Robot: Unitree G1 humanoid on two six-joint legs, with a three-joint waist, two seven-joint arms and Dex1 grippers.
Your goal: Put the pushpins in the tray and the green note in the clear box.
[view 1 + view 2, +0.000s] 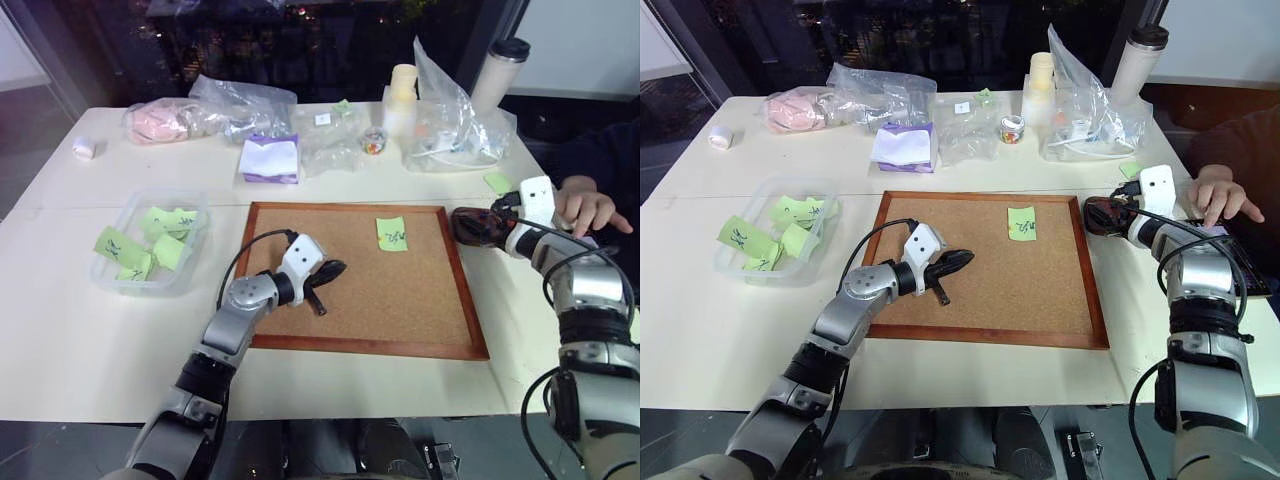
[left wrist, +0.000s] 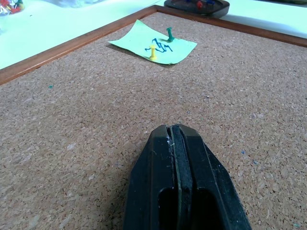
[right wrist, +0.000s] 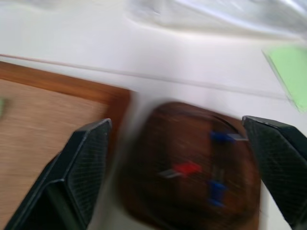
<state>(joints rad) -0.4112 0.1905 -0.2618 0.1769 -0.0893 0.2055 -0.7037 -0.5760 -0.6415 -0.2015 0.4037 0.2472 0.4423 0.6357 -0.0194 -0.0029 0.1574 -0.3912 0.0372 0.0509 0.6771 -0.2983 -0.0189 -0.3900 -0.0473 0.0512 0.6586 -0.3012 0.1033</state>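
Pushpins: a red and two blue (image 3: pixel 218 163) seen lying in the tray (image 3: pixel 158 201), directly below the right gripper (image 3: pixel 180 143); a yellow and a green one (image 2: pixel 169 34) stuck in the green note (image 2: pixel 144 40)
Right gripper: fingers spread wide, nothing held
Left gripper (image 2: pixel 175 136): pressed fully together, nothing held, hovering over the cork board (image 1: pixel 420 300)
Green note: pinned on the cork board, ahead of the left gripper
Clear box (image 1: pixel 120 278): well left of the left gripper, green slips inside
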